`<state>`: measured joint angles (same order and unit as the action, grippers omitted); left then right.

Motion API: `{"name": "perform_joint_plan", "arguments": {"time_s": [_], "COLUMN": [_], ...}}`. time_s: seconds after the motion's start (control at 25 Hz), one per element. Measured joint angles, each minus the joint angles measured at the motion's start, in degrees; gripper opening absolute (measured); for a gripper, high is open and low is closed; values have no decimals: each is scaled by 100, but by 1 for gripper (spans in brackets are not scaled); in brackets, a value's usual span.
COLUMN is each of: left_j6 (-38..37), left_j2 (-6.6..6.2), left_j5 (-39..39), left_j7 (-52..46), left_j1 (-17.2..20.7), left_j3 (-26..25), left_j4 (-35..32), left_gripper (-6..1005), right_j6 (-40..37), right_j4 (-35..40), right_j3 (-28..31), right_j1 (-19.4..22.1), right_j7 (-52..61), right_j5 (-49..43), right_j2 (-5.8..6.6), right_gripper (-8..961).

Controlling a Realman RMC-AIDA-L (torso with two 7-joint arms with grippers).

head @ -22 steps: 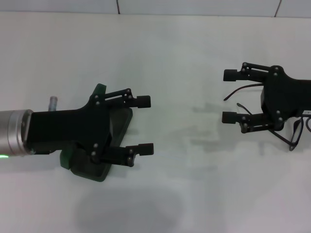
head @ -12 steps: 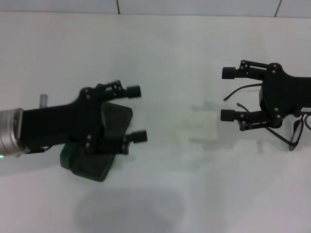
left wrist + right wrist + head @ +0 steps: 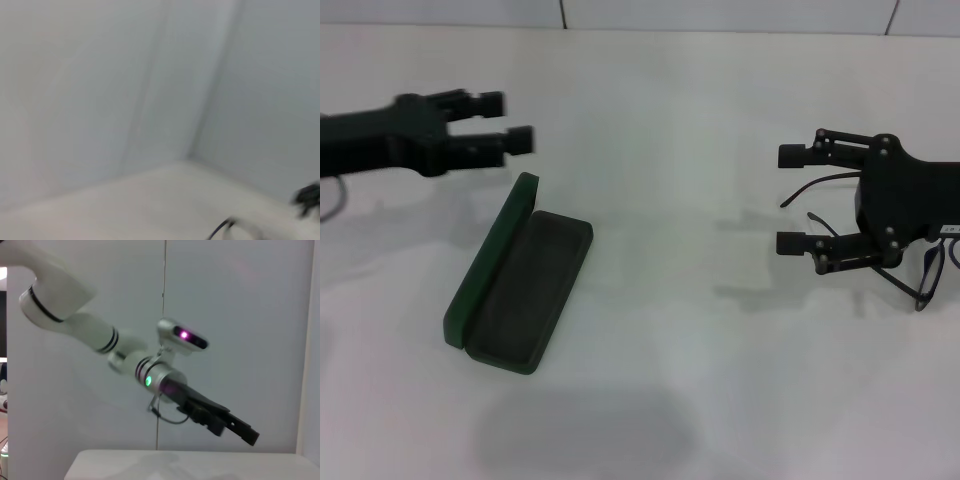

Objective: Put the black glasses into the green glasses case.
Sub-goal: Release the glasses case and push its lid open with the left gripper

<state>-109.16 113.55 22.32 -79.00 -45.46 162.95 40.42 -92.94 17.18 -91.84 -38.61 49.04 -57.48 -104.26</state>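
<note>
Black glasses (image 3: 928,272) lie at right edge, partly under the right gripper (image 3: 792,199) (fingers spread, empty). Green glasses case (image 3: 520,276) lies open at lower left. Left gripper (image 3: 506,120), upper left, open, empty.

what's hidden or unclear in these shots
- black glasses: head view, mostly covered by the right gripper; the frame also runs off the picture's edge, so whether they are touched is unclear.
- left gripper: head view, motion-blurred; in the right wrist view only its side shows.
- green glasses case: head view, open, but any lid lettering is not visible.
- left wrist view: blurred, showing mostly wall and table; the case is out of frame.
</note>
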Motion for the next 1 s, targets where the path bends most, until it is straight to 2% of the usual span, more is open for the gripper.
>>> {"name": "perform_joint_plan", "arguments": {"time_s": [0.12,0.2,0.32,0.48,0.8,1.0], "left_j6": [16,17,30,76,727,908], "left_j2": [9,16,95,277,568,606], "left_j5": [-551,-765,-1038,-1360,-2111,-2282], "left_j7": [-521,-655,-639,-518,-645,-732], "left_j1": [-201,-223,-201,-214,-492,-589], "left_j3": [-4,-2,7,11,16,18], "left_j4": [722,878,885,946,1055,1049], "left_gripper": [849,846,843,839,831,825], "right_j6": [5,26,108,177,190,197], "right_j4": [6,6,6,7,134,137], "right_j3": [0,0,0,0,0,0], "right_j1": [28,40,35,-34,-83,-84], "right_j7": [-42,-54,-66,-69,-62,-55], "right_j5": [-1,-2,-41,-94,-261,-273], "right_j2": [9,10,11,17,20,14], "right_gripper": [849,848,845,842,835,831]}}
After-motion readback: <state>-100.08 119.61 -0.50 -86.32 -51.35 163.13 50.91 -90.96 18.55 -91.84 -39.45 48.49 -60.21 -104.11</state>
